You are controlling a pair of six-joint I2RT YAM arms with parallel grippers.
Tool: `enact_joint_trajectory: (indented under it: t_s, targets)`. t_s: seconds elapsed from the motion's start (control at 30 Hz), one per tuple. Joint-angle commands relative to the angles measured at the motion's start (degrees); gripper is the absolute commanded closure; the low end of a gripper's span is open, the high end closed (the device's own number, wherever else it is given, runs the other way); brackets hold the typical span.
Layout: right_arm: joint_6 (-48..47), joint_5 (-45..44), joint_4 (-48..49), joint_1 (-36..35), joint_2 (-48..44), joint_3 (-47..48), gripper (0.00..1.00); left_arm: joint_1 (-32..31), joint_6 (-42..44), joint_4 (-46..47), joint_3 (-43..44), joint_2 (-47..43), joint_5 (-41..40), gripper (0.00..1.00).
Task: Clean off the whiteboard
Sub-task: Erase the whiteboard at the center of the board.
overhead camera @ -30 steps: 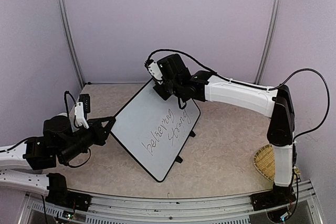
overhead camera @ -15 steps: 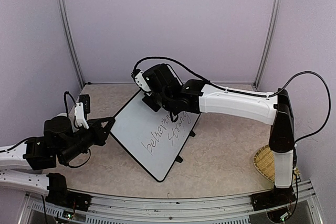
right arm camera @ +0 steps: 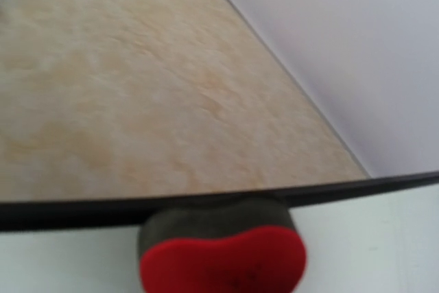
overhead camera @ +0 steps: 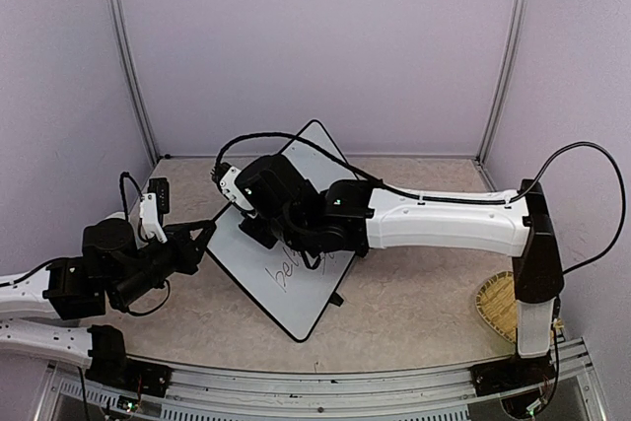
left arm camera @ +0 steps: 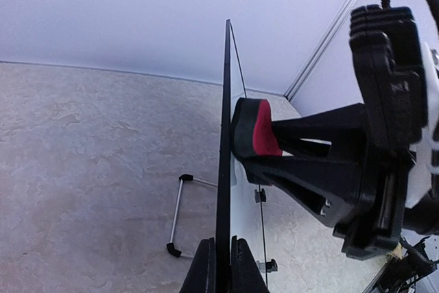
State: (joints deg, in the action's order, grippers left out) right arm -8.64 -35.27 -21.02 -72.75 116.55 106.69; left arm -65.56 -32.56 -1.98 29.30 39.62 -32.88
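The whiteboard (overhead camera: 301, 303) stands tilted on the table, white with a thin black frame, and black handwriting (overhead camera: 286, 273) shows below the right arm. My left gripper (overhead camera: 204, 236) is shut on the board's left edge. In the left wrist view its fingers (left arm camera: 206, 269) pinch the frame of the board (left arm camera: 223, 156), seen edge-on. My right gripper (overhead camera: 251, 231) reaches across the board and is shut on a red and black eraser (left arm camera: 255, 134), which presses on the white face near the left edge. The right wrist view shows the eraser (right arm camera: 223, 259) against the board's frame (right arm camera: 68, 212).
A woven yellow basket (overhead camera: 496, 309) lies at the table's right edge by the right arm's base. The board's wire stand (left arm camera: 175, 216) and small black feet (overhead camera: 336, 299) rest on the beige tabletop. Purple walls and metal posts (overhead camera: 128, 66) close the back and sides.
My right arm has swept the eraser from the board's far top corner down and left across the face to near the left edge. It now covers much of the writing. My left arm has not moved.
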Motion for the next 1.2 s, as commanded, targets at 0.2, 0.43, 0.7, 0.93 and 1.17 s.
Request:
enact_joint_trajectory:
  t_s: [0.2,0.43,0.7,0.93,1.17]
  targets:
    - [1.8,2.9,-1.3,-6.2,1.7,-1.6,0.83,-1.9,5.1,1.2,-0.3,1.1,13.8,1.0]
    - [4.0,-0.3,-3.6,-4.4,1.1,-2.4,0.82,-1.9,4.9,1.3,-0.1,1.5,14.2,1.0]
    - [6.5,2.7,-1.0,4.6,-3.7,-8.8,0.82,-1.9,5.0,1.1,0.3,1.5,14.1,1.0]
    - [5.2,9.8,2.4,12.3,-5.2,-10.9,0.82,-1.9,5.5,1.0,0.7,2.4,14.2,1.0]
    - [5.0,16.3,2.1,20.7,-4.5,-8.3,0.82,-1.9,5.7,0.7,1.0,2.6,14.2,1.0]
